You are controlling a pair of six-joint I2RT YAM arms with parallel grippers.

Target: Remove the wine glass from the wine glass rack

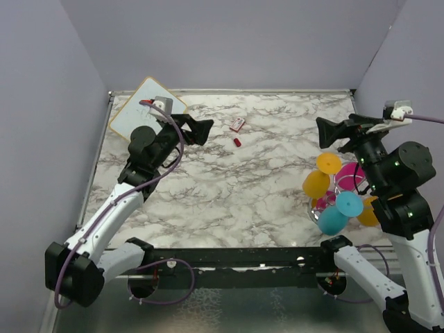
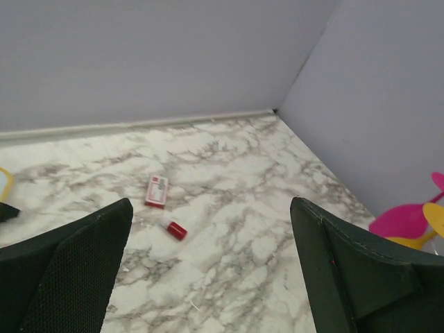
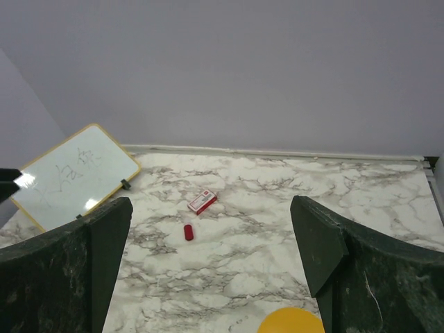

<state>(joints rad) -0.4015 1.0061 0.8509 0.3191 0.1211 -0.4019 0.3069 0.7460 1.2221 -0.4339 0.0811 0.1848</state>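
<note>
1. Closest to me, a black rail (image 1: pixel 236 258) runs along the near edge of the marble worktop (image 1: pixel 229 187).
2. Just past it on the right stands the wine glass rack (image 1: pixel 316 205), at the near right corner of the worktop. Its shiny base mostly hides under the coloured glasses hanging on its wires.
3. On the rack, the teal wine glass (image 1: pixel 334 219) is nearest me and the pink wine glass (image 1: pixel 350 173) is at the back. The yellow wine glass (image 1: pixel 316 184) is on the left side. The orange wine glass (image 1: pixel 368 214) is on the right, partly behind the right arm.
4. Above the worktop just beyond the rack hangs the right end effector (image 1: pixel 327 132). Its fingers are spread wide with nothing between them, and it touches no glass.
5. Over at the far left, the left end effector (image 1: pixel 202 130) hovers near a whiteboard (image 1: pixel 142 107). It too is wide and empty, well apart from the rack.
6. Between the two end effectors a small red-and-white box (image 1: pixel 238 124) lies flat, with a tiny red piece (image 1: pixel 237 142) near it.
</note>
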